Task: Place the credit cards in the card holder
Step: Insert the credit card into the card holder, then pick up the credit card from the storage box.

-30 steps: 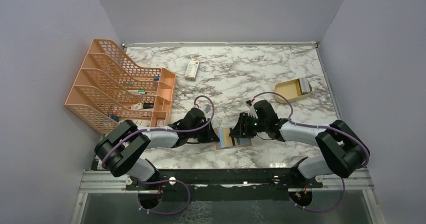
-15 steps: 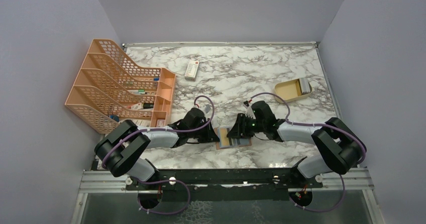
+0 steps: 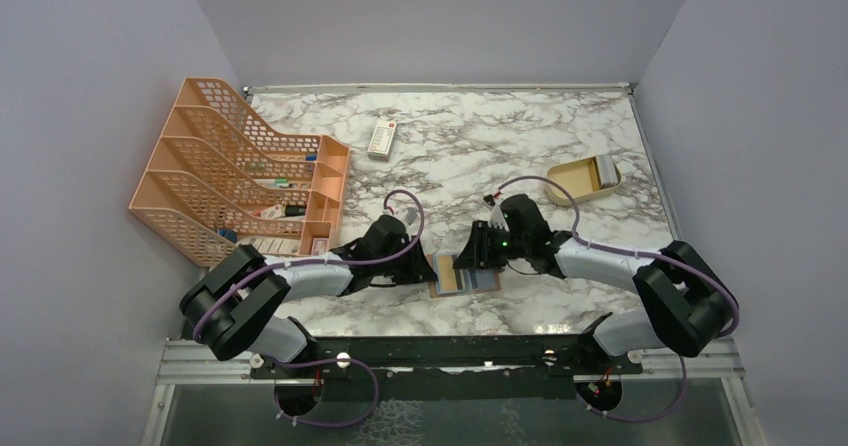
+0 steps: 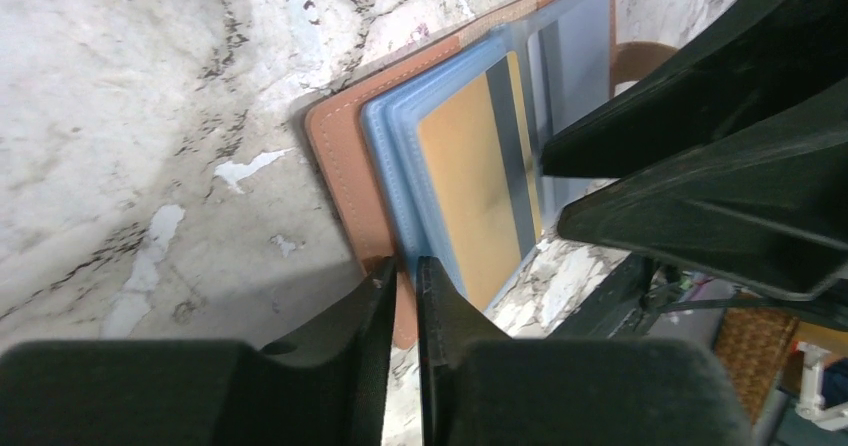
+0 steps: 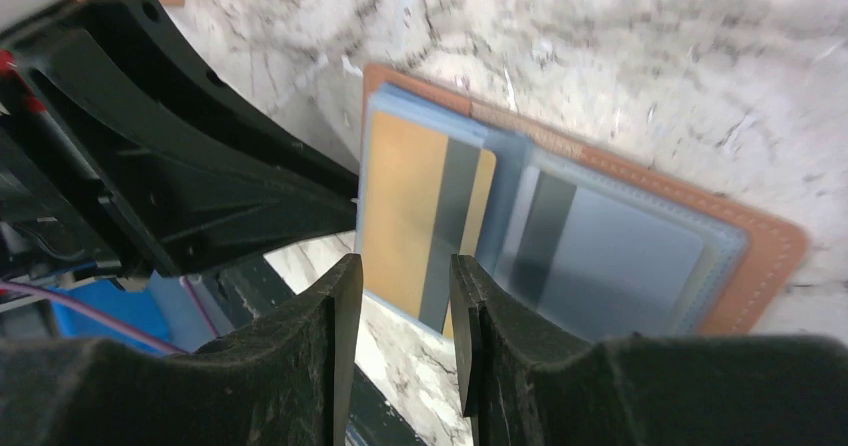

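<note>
The brown card holder [image 3: 492, 284] lies spread open on the marble between the arms. A gold-yellow credit card [image 4: 470, 186] with a dark stripe sits in its pale blue sleeve, also clear in the right wrist view [image 5: 405, 201]. A grey striped card [image 5: 610, 256] lies under the sleeve beside it. My left gripper [image 4: 405, 266] is at the holder's left leather edge [image 4: 340, 156], fingers a narrow slit apart with the edge showing at the tips. My right gripper [image 5: 405, 266] hangs just above the gold card's near end, open, with nothing between its fingers.
An orange mesh file rack [image 3: 240, 171] fills the left side of the table. A white remote-like item [image 3: 382, 138] lies at the back. A shallow tan box [image 3: 575, 179] with a grey flat item [image 3: 607, 171] in it sits at the right.
My right gripper has stayed over the open holder. My left gripper's fingers have parted slightly at the holder's edge.
</note>
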